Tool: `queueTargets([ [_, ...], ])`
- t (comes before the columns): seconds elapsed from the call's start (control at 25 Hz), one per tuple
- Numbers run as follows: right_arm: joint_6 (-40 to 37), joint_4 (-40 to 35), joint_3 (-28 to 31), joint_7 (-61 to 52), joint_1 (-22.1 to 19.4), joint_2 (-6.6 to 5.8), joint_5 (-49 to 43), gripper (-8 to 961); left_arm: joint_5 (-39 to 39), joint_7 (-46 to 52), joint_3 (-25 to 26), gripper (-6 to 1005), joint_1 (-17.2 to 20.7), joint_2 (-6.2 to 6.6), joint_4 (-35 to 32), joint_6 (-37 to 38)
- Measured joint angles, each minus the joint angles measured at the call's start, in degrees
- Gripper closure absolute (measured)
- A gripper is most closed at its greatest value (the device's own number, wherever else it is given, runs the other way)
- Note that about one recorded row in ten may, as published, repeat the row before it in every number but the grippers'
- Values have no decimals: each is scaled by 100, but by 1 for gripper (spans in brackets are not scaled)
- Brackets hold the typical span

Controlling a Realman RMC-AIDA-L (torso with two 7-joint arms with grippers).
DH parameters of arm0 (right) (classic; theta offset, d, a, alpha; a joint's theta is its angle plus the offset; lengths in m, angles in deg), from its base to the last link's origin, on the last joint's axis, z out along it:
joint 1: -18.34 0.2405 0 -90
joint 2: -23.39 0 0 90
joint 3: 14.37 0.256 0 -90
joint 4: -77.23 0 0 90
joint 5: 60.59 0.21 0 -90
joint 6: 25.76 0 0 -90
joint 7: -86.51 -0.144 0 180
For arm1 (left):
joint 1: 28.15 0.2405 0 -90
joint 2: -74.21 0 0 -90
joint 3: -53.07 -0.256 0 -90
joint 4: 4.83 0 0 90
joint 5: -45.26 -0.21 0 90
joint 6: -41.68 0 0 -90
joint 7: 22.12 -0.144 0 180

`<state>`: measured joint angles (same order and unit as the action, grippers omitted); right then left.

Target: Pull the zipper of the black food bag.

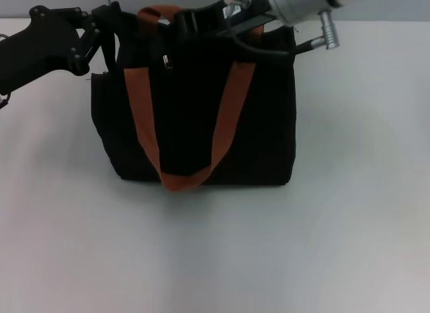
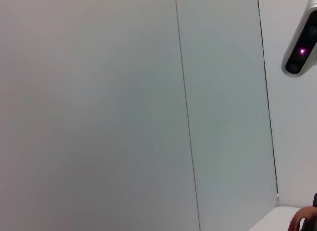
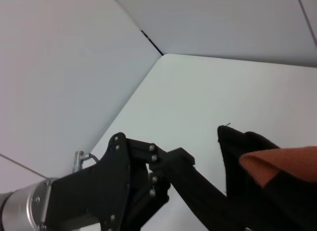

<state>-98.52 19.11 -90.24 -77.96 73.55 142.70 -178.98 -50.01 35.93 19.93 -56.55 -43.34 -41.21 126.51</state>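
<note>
Surface: white table (image 1: 336, 226) under my head camera, pale walls behind.
Bag: black bag (image 1: 195, 111) upright mid-table, orange straps (image 1: 228, 118) hanging down its front; I can't see inside it.
Zipper: silver pull shows near the top edge; I can't tell if it's open or closed.
Left gripper (image 1: 111, 24): at the bag's top left corner, fingers on the fabric; can't tell if clamped.
Right gripper (image 1: 201, 21): over the top edge; grip unclear.

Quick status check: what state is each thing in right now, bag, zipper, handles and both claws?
bag: upright on the table, front facing the head camera.
zipper: silver pull shows near the top edge; open or closed, cannot tell.
near handle: hangs down the front.
far handle: stands above the top edge.
left claw: at the bag's top left corner.
right claw: over the bag's top edge.
</note>
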Motion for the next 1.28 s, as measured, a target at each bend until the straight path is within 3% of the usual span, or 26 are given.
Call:
queueTargets([
  [0.64, 140, 23, -26, -94, 109, 23, -379, 684, 0, 434, -34, 971, -47, 37, -90, 43],
  [0.92, 468, 302, -396, -72, 204, 45, 64, 651, 0, 444, -44, 972, -65, 4, -97, 121],
  [1.28, 438, 217, -429, -34, 88, 39, 289, 651, 0, 493, 0, 971, -61, 8, -97, 147],
])
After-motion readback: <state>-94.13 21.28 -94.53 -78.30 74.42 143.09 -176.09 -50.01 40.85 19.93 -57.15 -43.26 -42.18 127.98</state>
